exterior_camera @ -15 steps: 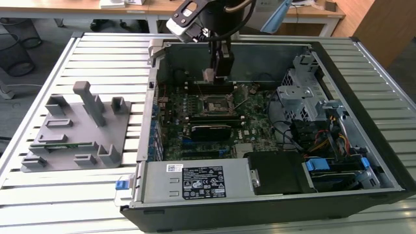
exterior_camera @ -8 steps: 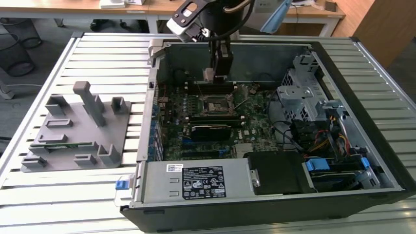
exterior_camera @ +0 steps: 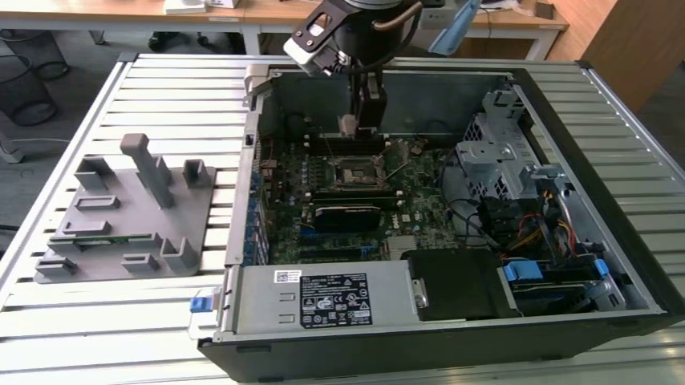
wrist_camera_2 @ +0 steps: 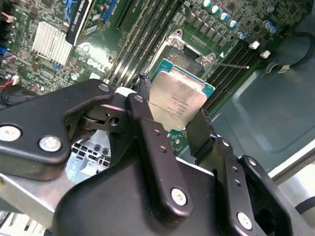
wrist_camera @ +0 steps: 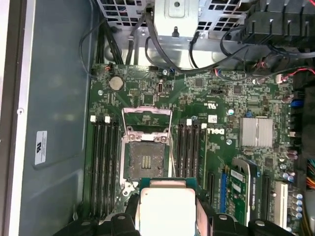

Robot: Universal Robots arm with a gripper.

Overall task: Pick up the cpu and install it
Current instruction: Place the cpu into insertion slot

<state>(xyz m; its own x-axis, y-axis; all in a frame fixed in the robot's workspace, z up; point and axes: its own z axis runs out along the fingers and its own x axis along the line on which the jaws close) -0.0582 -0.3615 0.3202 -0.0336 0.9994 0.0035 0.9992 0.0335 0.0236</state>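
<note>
1. The claw [wrist_camera_2: 173,104] was clamped on the cpu [wrist_camera_2: 179,93] by two opposite edges, holding it above the motherboard [wrist_camera: 216,98] inside the open computer case [exterior_camera: 599,120] on the bench [exterior_camera: 160,88].
2. The cpu hung just beside the open socket [wrist_camera: 146,160], not touching it.
3. The pick-up looked done; the carry to the socket was in hand.
4. Seating it would likely call for squaring the cpu flat over the socket and lowering gently.

The arm [exterior_camera: 370,24] reaches down, gripper [wrist_camera_2: 173,109] clamped on the cpu [wrist_camera_2: 178,96].
</note>
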